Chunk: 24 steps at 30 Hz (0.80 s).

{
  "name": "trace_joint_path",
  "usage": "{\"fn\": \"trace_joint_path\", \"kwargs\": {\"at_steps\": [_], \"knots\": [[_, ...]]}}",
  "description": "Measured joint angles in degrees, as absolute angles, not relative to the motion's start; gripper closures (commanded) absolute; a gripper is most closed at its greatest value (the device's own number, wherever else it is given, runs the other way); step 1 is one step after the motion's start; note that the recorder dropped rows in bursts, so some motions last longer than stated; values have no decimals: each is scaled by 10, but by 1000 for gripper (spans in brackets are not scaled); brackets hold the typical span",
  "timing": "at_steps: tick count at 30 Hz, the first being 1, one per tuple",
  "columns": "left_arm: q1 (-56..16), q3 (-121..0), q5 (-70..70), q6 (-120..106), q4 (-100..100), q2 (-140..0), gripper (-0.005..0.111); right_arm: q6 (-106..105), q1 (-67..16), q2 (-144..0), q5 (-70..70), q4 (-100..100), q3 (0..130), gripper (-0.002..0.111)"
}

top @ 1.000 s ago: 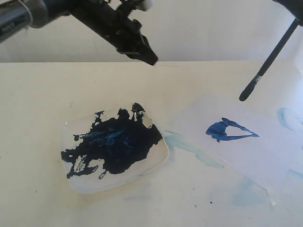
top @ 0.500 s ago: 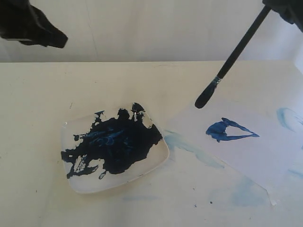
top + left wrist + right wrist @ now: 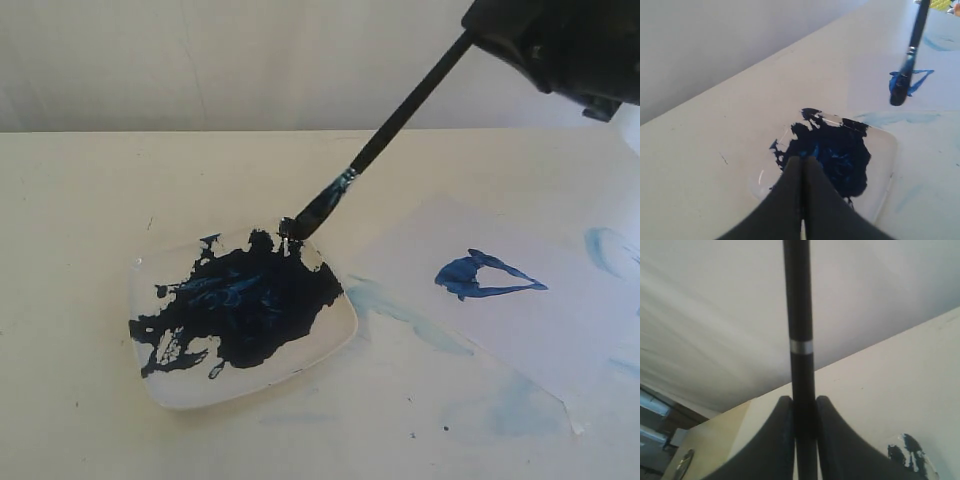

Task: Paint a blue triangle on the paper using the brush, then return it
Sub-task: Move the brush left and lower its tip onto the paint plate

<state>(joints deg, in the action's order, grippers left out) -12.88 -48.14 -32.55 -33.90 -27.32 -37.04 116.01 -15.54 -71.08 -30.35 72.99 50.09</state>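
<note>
My right claw (image 3: pixel 801 407) is clamped on the brush (image 3: pixel 400 110), whose tip is at the 1 o'clock edge of the plate (image 3: pixel 335 335). My left claw (image 3: pixel 801 164) is pressed closed and empty. The blue triangle (image 3: pixel 460 276) lies on the paper (image 3: pixel 520 335), at 3 o'clock from the plate.

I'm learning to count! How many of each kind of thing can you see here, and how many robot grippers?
brush: 1
plate: 1
paper: 1
painted triangle: 1
grippers: 2, the left gripper and the right gripper
Total: 6
</note>
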Motion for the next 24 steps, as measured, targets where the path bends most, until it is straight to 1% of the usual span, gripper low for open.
{"fn": "trace_joint_path", "kwargs": {"at_steps": [5,10,13,19,24], "knots": [[-129,-422,-395,-326,-251,-283,107,1067,-184,-786,-346,618,501,108],[-129,-377,-416,-307,-211,-230,107,991,-223,-866,-351,511,513,108],[-129,-363,-416,-292,-194,-211,107,980,-237,-912,-336,467,524,108],[-129,-362,-413,-280,-191,-198,107,980,-246,-984,-254,387,531,108],[-129,-360,-413,-275,-190,-197,107,981,-254,-1027,-241,356,535,108]]}}
